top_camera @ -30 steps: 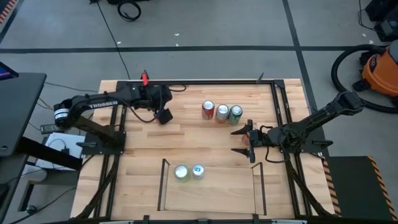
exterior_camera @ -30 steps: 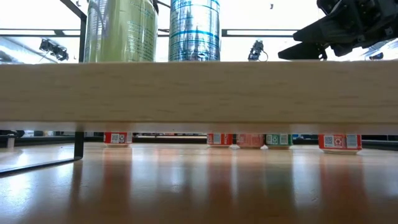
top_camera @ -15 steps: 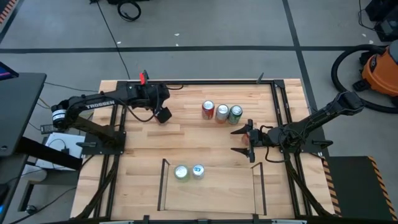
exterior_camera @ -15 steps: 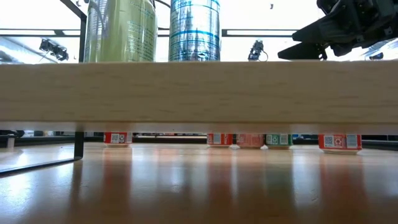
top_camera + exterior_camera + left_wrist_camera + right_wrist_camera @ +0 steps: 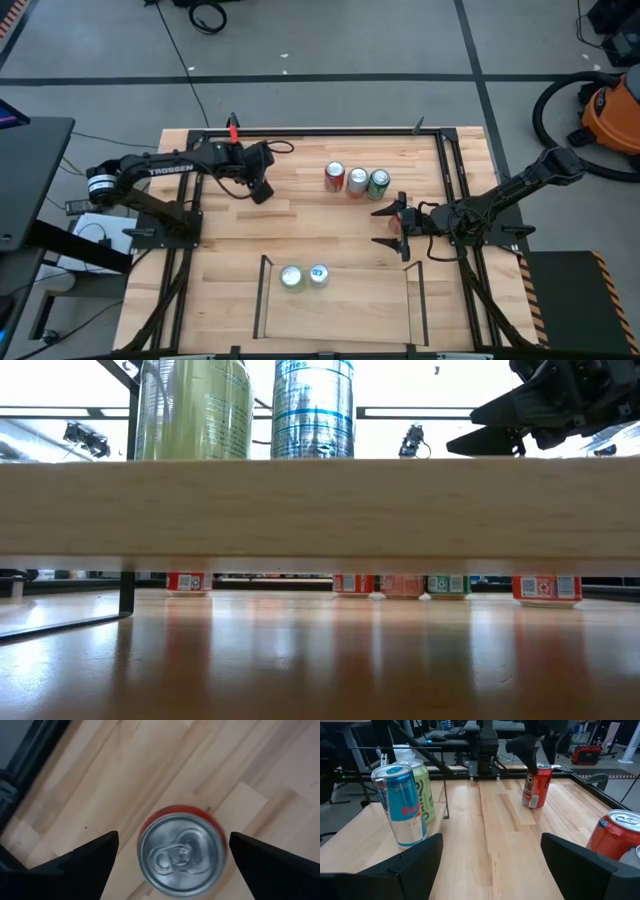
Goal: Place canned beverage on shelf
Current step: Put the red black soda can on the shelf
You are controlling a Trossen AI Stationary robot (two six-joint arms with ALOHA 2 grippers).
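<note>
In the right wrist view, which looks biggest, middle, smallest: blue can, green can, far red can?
1. blue can
2. green can, partly hidden
3. far red can, though it may just be farther away

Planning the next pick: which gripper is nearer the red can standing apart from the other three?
Left. The left gripper hangs open directly over the red can; the right gripper waits across the table, near the shelf.
</note>
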